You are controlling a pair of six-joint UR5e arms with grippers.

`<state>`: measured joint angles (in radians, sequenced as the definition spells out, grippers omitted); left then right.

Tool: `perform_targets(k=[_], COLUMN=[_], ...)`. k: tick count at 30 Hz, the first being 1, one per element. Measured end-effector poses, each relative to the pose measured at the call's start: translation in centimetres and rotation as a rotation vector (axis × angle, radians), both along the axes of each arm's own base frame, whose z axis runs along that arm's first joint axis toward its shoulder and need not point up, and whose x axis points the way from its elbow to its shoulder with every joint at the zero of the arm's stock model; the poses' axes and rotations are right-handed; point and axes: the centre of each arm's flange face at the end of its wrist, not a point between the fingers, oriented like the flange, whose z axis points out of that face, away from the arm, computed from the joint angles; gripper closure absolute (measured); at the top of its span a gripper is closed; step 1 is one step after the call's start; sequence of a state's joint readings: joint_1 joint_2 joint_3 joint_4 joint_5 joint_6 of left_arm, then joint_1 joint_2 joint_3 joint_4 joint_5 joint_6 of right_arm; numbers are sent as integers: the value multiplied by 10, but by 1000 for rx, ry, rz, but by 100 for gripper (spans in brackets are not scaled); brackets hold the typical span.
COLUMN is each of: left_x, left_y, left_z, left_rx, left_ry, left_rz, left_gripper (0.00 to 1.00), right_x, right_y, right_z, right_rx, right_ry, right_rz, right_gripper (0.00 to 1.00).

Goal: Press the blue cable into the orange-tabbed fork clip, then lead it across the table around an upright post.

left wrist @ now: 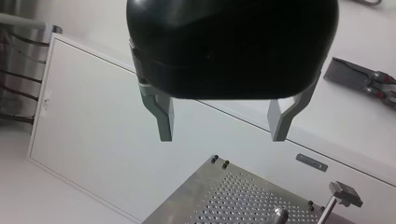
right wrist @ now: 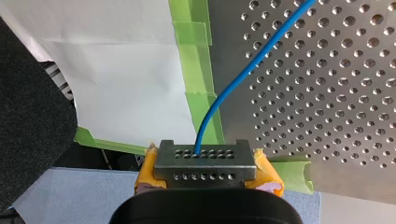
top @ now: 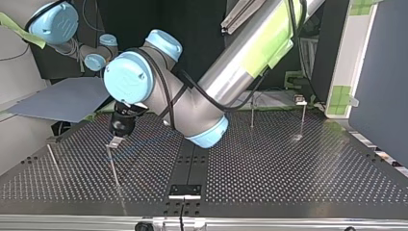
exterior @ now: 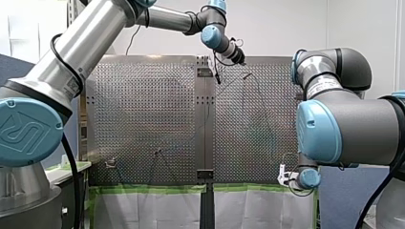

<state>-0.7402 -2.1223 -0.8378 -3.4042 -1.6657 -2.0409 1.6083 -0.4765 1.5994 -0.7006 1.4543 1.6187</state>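
Nearest you, at the close edge of the desk (right wrist: 327, 93) toward the front view's right, the right pincer (right wrist: 204, 153) is clamped tight on the blue cable (right wrist: 247, 70). Its yellow pads (right wrist: 267, 175) show on either side of the perforated fingers (right wrist: 205, 163). From that grip the cable rises, bends past the green tape (right wrist: 196, 70) that lines the desk's edge, and runs out over the perforated plate until it leaves the wrist view.

Farther along, in the top view, you can just trace the cable as a faint blue line lying on the desk in the left half, under the left arm (top: 250, 53). At that view's right stands an upright post (top: 252, 109), and beside it a second post (top: 302, 118) with a small metal piece on top. The cable runs to the first of them.

Farthest out, the left pincer (left wrist: 223, 137) hangs above the desk's far edge near the middle. Its grey metal fingers (left wrist: 161, 114) are spread wide with nothing between them. Ahead of it you see a white wall panel (left wrist: 93, 140) and a corner of the desk.
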Motion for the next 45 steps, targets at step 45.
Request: perform_targets(k=[45], left_x=[16], left_y=[23], left_z=[-33], left_rx=[125], left_ry=[97], left_rz=[163], left_gripper=[0], right_x=[7], right_y=[0], right_z=[1], right_rx=[3], right_ry=[4], right_rz=[14], right_gripper=[100])
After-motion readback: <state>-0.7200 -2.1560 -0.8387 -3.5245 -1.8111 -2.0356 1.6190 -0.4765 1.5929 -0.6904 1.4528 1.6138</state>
